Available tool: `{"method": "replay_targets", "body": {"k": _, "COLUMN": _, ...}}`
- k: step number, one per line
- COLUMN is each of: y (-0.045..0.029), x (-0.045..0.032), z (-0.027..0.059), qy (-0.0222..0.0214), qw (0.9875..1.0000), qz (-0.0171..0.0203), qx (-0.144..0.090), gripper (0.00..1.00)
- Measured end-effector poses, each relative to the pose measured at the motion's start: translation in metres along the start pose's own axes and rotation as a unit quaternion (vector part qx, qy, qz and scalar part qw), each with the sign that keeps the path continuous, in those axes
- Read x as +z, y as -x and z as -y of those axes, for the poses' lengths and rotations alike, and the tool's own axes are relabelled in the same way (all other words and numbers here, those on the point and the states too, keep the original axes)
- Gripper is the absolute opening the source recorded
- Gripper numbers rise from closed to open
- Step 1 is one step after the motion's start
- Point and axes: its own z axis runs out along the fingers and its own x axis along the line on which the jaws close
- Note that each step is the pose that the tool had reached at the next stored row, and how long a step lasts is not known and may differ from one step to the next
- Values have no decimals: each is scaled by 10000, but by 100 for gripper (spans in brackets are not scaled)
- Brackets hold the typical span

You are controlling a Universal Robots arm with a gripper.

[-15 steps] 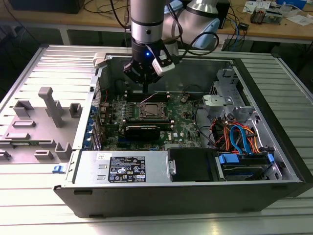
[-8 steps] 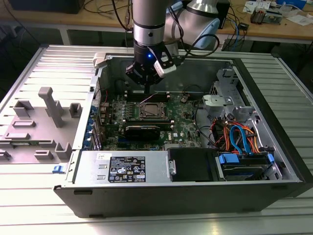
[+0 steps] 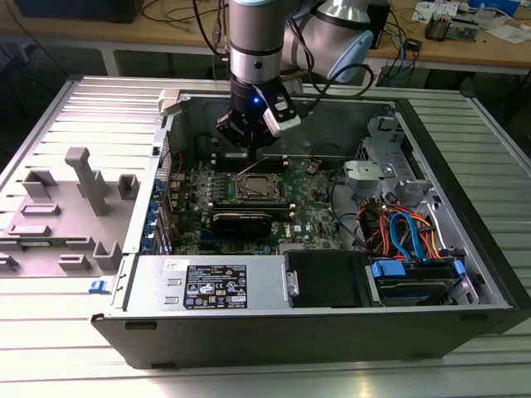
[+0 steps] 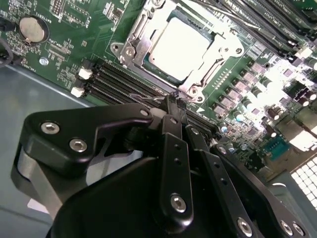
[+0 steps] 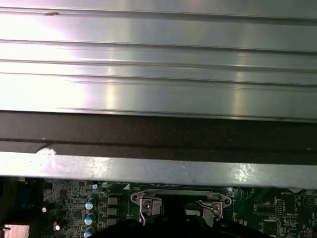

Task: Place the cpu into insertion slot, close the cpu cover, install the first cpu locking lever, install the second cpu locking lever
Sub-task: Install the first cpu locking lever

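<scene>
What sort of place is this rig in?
Probably a robotics or electronics lab: an opened computer case lies on a ribbed metal table, a robot arm over it, and wooden workbenches with cables behind.

straight above the slot (image 4: 128, 49) is open room; the gripper (image 4: 173, 100) crowds one edge, ram rows (image 4: 119, 82) flank it, the case wall (image 5: 158, 171) stands near.
</scene>
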Motion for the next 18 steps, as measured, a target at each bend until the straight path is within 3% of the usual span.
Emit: {"method": "replay_targets", "body": {"k": 18, "y": 138, "x": 113, "z": -30, "qy": 1, "qw": 10000, "qz": 0, "qx": 1, "gripper": 11}}
